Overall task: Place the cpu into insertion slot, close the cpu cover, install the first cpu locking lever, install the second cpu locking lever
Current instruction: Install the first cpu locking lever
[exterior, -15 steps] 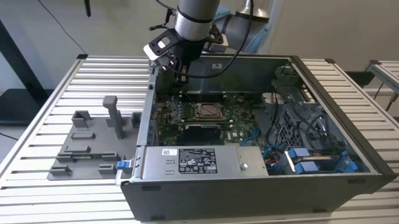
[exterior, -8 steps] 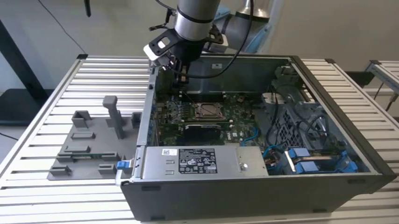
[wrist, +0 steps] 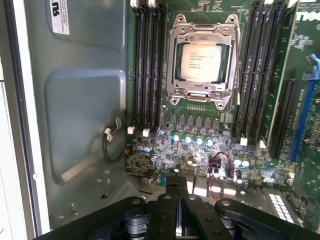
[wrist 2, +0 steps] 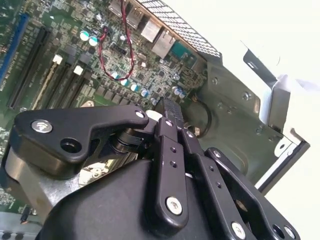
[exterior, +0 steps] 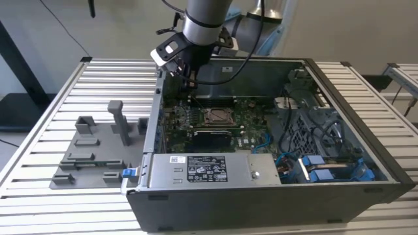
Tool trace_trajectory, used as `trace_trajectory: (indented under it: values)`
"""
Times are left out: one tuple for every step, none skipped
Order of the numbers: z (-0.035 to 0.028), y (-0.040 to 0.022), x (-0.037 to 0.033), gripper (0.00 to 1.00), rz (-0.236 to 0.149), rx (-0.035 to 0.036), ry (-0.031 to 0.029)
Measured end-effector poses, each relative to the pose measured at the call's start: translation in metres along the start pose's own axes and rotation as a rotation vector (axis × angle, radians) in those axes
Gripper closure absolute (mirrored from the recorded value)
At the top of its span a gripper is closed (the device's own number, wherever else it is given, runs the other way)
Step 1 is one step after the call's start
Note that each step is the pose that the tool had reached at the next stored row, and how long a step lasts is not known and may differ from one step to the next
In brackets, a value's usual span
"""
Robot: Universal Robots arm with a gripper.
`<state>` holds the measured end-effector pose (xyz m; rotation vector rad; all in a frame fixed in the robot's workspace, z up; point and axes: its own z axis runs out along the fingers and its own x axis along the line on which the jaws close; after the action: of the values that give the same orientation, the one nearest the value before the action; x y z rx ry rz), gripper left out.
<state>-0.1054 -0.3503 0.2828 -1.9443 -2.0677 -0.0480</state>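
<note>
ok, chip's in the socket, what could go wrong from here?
The fingers are close to the red and black wire; a low move could snag it. The case wall is also near, so a sideways swing might clip it.

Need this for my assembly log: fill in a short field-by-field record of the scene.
setting: open grey metal computer case on a slatted metal table
cpu: small flat square silver-grey chip, seated in the insertion slot
insertion slot: square metal-rimmed socket on the green circuit board
cpu cover: thin silvery metal frame plate, lying down around the chip's face
gripper: black two-finger gripper, shut, holding nothing, above the board near a case wall, apart from the socket
</note>
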Motion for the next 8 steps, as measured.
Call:
trace_trajectory:
  values:
    - [0.0017, 0.0002, -0.0004, 0.89, 0.0, 0.0, 0.0012]
    - [0.0034, 0.0006, -0.0009, 0.89, 0.0, -0.0001, 0.002]
    - [0.0052, 0.001, -0.0013, 0.89, -0.001, 0.0, 0.0027]
    - [0.0068, 0.0013, -0.0015, 0.89, -0.001, 0.0, 0.0038]
    - [0.0087, 0.0017, -0.0014, 0.89, -0.001, 0.0, 0.0056]
    - [0.0105, 0.0021, -0.0007, 0.89, -0.001, 0.0, 0.0075]
    - [0.0122, 0.0025, 0.0002, 0.89, -0.002, -0.0002, 0.0098]
    - [0.0138, 0.0029, 0.0012, 0.89, -0.003, -0.0004, 0.0131]
